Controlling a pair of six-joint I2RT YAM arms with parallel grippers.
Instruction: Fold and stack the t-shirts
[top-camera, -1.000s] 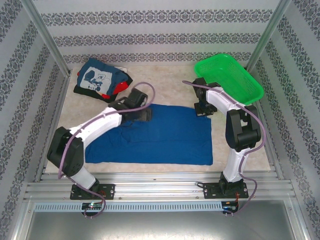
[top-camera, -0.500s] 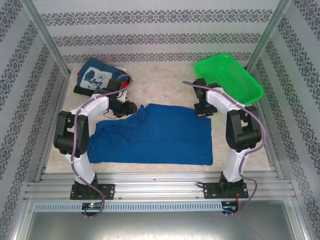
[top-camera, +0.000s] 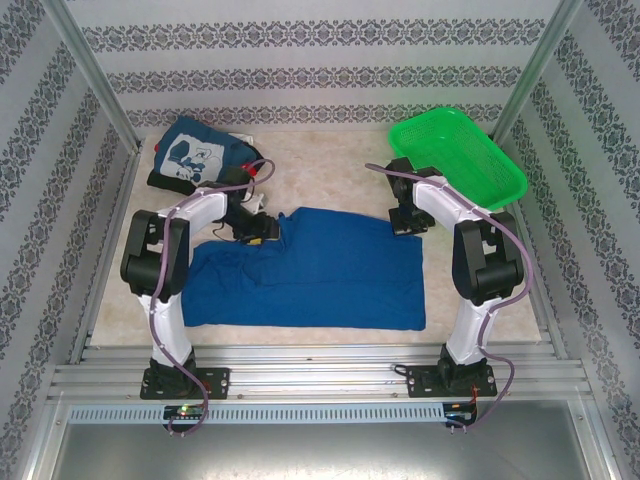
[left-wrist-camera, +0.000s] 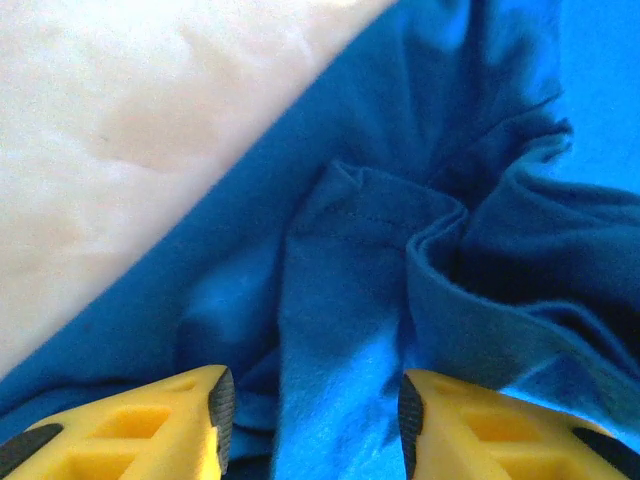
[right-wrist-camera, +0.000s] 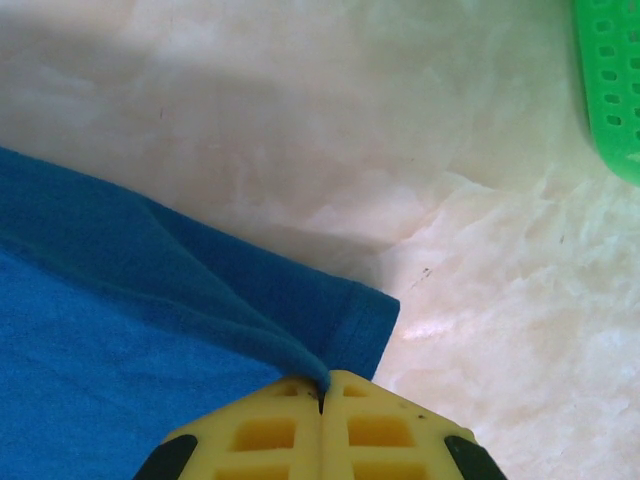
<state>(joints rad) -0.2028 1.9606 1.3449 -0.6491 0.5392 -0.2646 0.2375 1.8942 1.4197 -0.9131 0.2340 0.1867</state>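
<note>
Limp, light royal-blue t-shirt (top-camera: 330, 270): right gripper (right-wrist-camera: 321, 385) pinches its far-right hem; left gripper (left-wrist-camera: 308, 400) gapes astride a far-left fold

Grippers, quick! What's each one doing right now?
Left gripper: open, straddling the bunched royal-blue t-shirt.
Right gripper: closed, pinching that t-shirt's edge.

A green plastic mesh basket (top-camera: 458, 157) sits tilted at the far right corner of a cream, marbled tabletop (top-camera: 330, 170), enclosed by grey-patterned wallpaper panels (top-camera: 320, 60) and aluminium posts (top-camera: 92, 75).
</note>
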